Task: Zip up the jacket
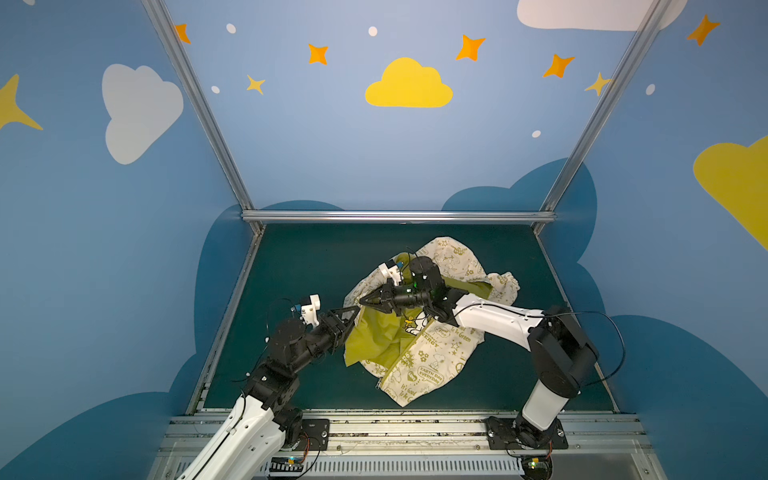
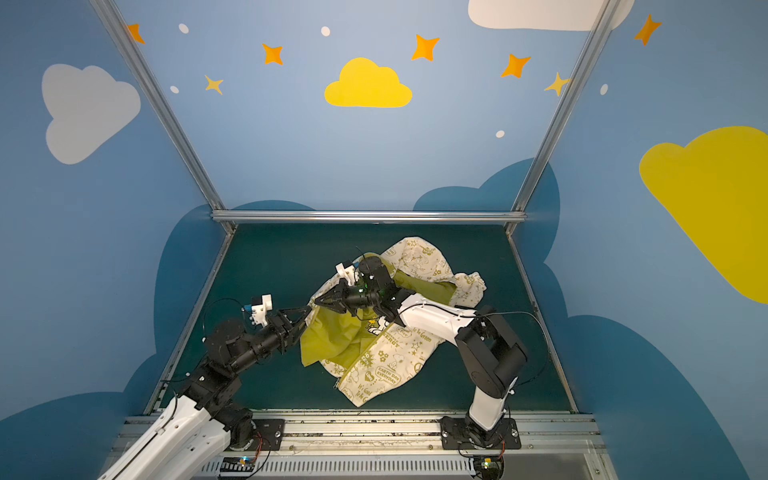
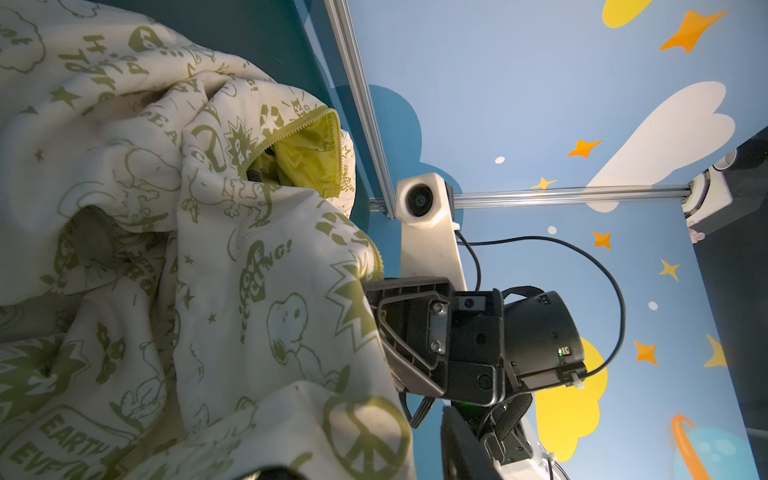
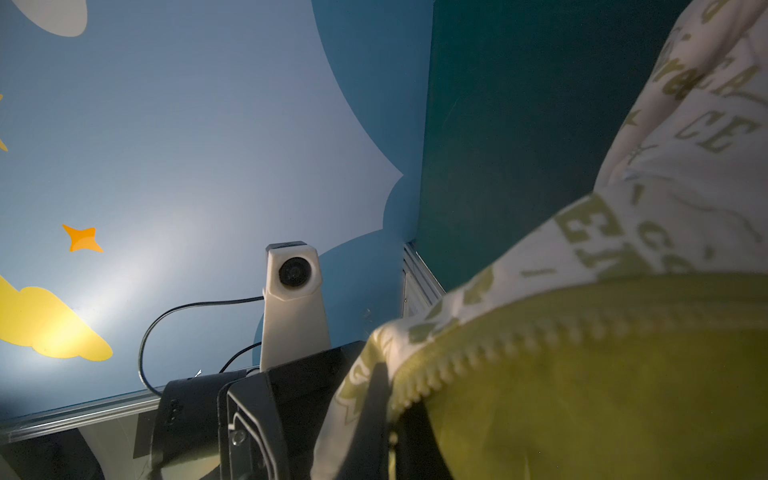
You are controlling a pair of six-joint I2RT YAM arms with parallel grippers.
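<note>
One jacket (image 1: 432, 365), one left gripper (image 1: 352, 319), one right gripper (image 1: 365, 301), one green tabletop (image 1: 311, 266)

Your top views both look down from the front over the whole table (image 1: 299, 270). Your wrist views, close against the jacket (image 3: 216, 291), face each other: right wrist camera (image 3: 419, 201), left wrist camera (image 4: 294, 272).

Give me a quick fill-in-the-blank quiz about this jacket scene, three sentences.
1. The gripper whose jaws are shut on the jacket is the robot's ___ one.
2. The jacket's badge reads "EARTH DAY ___".
3. The central cloud on the back wall is ___.
Missing words: right, EVERYDAY, yellow.
</note>
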